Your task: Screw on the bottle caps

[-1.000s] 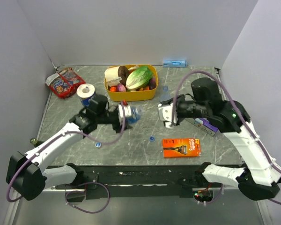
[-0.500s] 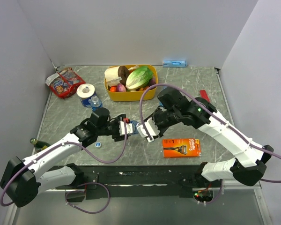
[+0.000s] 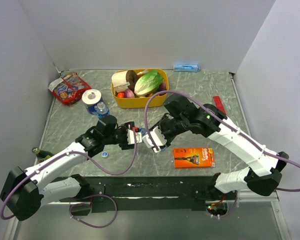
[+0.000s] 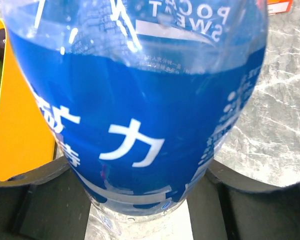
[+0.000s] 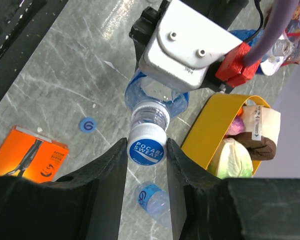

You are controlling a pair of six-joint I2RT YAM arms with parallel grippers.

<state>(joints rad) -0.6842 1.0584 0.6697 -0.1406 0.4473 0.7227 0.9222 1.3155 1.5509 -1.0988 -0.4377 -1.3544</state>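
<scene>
Fingers (image 5: 115, 165) of my right pincer (image 5: 146, 150) stand on both sides of the cap (image 5: 146, 144). That cap sits on the mouth of the bottle (image 5: 151, 117). The bottle is held on its side, with its top toward my right pincer and its body in my left pincer (image 4: 142, 200).

Just beside the right pincer, a loose cap (image 5: 88, 125) lies on the grey table (image 5: 50, 85). A bit past it is an orange razor pack (image 5: 32, 152). Close by the fingers there is a second bottle (image 5: 152, 197), small and clear with a blue top. On the other side is the yellow basket (image 5: 202, 130) with food in it.

From above, my right arm covers the table next to the basket. Behind the left pincer, near that arm, lies a second loose cap (image 3: 105, 154). Farther off, a third bottle (image 3: 101, 107) stands by a roll of tape (image 3: 92, 96), with a snack bag (image 3: 67, 88) past them. A green bottle (image 3: 37, 151) is well away at the table's edge.

My right pincer is almost closed, and both fingers press the rim of the cap. My left pincer is closed tight on the bottle's blue label. The bottle fills that camera, so I see only the dark finger parts on each side of it.
</scene>
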